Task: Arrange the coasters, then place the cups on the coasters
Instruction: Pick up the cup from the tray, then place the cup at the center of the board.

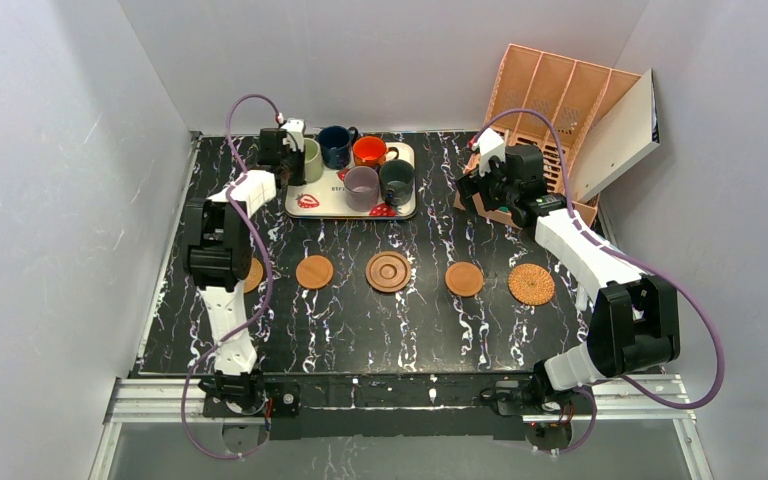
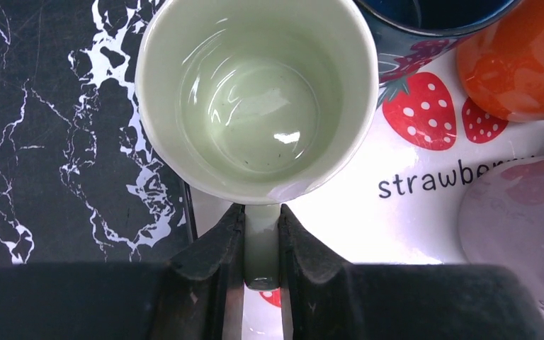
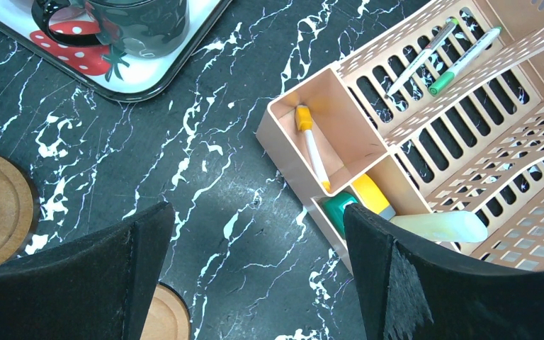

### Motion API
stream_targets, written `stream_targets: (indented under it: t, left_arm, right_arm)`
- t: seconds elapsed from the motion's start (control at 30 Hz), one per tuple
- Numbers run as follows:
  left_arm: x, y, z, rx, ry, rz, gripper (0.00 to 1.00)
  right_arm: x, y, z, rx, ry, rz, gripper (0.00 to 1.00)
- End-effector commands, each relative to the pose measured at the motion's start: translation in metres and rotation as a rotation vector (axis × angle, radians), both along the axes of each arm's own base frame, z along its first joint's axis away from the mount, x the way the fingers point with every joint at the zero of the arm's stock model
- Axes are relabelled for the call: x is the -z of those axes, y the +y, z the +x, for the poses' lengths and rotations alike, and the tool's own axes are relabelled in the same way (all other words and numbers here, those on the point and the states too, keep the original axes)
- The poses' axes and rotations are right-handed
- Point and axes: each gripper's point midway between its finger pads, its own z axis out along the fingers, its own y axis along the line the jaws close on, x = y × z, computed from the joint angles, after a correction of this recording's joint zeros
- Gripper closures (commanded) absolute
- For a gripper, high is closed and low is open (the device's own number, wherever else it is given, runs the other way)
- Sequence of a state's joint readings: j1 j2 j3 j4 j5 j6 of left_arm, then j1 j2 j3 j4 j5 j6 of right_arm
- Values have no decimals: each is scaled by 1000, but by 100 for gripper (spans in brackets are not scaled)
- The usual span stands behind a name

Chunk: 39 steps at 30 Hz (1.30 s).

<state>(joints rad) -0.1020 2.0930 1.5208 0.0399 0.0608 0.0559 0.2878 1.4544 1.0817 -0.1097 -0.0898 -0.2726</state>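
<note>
Several coasters lie in a row across the table: one half hidden behind my left arm (image 1: 252,276), a smooth one (image 1: 314,271), a dark ringed one (image 1: 388,271), another smooth one (image 1: 464,278) and a wicker one (image 1: 531,284). The cups stand on the strawberry tray (image 1: 312,203): pale green (image 1: 313,160), navy (image 1: 335,146), orange-red (image 1: 370,151), mauve (image 1: 361,187) and dark grey-green (image 1: 397,180). My left gripper (image 2: 262,237) is shut on the handle of the pale green cup (image 2: 255,99). My right gripper (image 3: 258,234) hangs open over bare table, right of the tray.
A peach slotted organizer (image 1: 550,110) with pens and markers (image 3: 315,149) stands at the back right, close to my right gripper. A white board (image 1: 615,135) leans against it. White walls close in the table on three sides.
</note>
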Motion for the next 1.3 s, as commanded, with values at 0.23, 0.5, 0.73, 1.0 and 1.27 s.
stream_targets:
  t: [0.23,0.5,0.73,1.0,1.27]
  left_arm:
    - [-134,11,-23,-44,-222,-97,100]
    - [-190,-34,-72,63,-268,-176,100]
    - [-178,-134,-119,248,-201,-82,100]
    - [-139,-243,-178,477,-137,66,100]
    - [-87,-303,-210,585,-65,86,100]
  right_arm:
    - [-26,-2,3,1,-60,28,1]
    - [-38,-15,8,62,-103,38,1]
    - [-53,-43,14,172,-146,71,1]
    - [-62,-55,13,197,-164,91,1]
    - [-58,-55,13,190,-149,93,1]
